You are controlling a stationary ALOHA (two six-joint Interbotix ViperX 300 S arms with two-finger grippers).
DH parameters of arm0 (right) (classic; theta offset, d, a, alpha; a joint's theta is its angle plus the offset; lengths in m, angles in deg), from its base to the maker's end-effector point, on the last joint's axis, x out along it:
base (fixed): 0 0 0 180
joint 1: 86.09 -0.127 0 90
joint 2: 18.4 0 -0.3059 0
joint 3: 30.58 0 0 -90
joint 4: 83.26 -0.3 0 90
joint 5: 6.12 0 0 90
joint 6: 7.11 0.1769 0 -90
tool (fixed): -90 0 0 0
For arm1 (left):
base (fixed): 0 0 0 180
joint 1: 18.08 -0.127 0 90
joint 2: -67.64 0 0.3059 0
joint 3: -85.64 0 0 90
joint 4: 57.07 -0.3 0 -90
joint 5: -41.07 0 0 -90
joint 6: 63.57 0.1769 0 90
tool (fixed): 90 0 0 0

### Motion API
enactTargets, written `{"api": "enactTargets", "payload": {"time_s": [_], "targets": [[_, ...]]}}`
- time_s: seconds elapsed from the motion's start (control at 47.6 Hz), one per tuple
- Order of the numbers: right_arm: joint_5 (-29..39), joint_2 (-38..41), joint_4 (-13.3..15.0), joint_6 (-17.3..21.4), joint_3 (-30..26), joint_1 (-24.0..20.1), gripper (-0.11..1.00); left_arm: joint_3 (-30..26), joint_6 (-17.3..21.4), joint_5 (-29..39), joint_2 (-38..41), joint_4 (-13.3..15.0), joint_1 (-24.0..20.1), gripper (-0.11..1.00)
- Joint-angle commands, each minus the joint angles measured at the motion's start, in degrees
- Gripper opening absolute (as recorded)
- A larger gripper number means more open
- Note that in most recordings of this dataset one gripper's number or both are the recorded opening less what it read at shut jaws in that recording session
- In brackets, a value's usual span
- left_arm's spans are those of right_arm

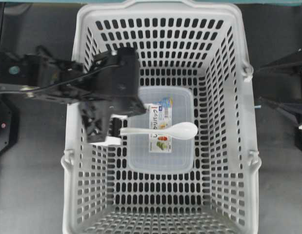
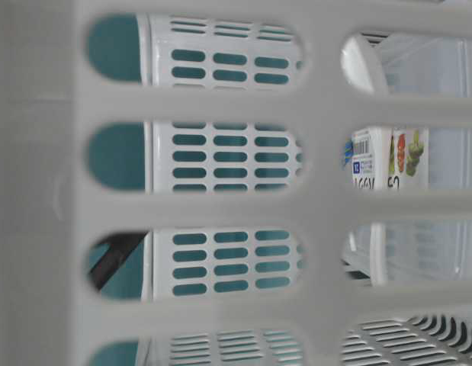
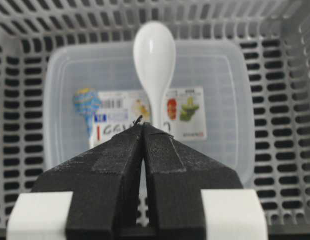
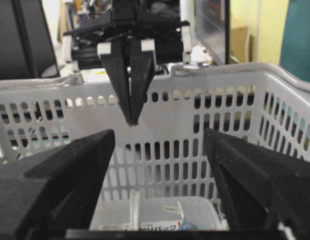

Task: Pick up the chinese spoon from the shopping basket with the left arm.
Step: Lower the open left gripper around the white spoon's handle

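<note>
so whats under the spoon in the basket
The spoon lies on a clear labelled container on the basket floor. The spoon covers part of its label; the left gripper hides the handle end.

You have 1 clear plastic container (image 1: 163, 161) lying flat, its lid up, with rounded corners. A printed label (image 1: 161, 127) runs across the lid, showing a barcode, blue and red marks, and small pictures of green and red food. From the table-level view you see that label (image 2: 388, 158) through a slot. Beyond, a dark monitor (image 4: 212, 27) stands by a yellow wall (image 4: 255, 30).
</note>
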Motion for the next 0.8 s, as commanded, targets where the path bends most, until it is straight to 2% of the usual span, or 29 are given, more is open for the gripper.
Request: {"api": "enactTargets", "payload": {"time_s": [0.0, 0.084, 0.147, 0.336, 0.441, 0.483, 0.63, 0.777], "targets": [[0.0, 0.3, -0.3, -0.1, -1.1, 0.2, 0.69, -2.1, 0.0, 0.2, 1.0, -0.2, 0.2, 0.0], [0.1, 0.3, -0.2, -0.1, -1.1, 0.2, 0.69, -2.3, -0.4, 0.7, 2.5, -0.2, 0.3, 0.02], [0.1, 0.4, -0.2, -0.1, -1.1, 0.2, 0.69, -2.7, -0.7, 1.7, 3.9, -0.2, 0.2, 0.11], [-0.1, 0.3, -0.2, -0.1, -1.1, 0.3, 0.69, -4.8, -1.0, 4.7, 8.5, -0.2, 0.5, 0.67], [-0.2, 0.3, -0.2, -0.1, -1.1, 0.3, 0.69, -6.0, -1.1, 4.9, 11.3, -0.2, 0.6, 0.88], [-0.2, 0.4, -0.2, -0.1, -1.1, 0.3, 0.69, -6.4, -0.9, 4.9, 12.4, -0.2, 0.8, 0.89], [-0.3, 0.3, -0.2, -0.1, -1.1, 0.3, 0.69, -7.3, -1.0, 4.9, 16.1, -0.2, 1.9, 0.83], [-0.3, 0.3, -0.2, -0.1, -1.1, 0.3, 0.69, -6.9, -0.8, 4.9, 18.2, -0.2, 3.1, 0.82]]}}
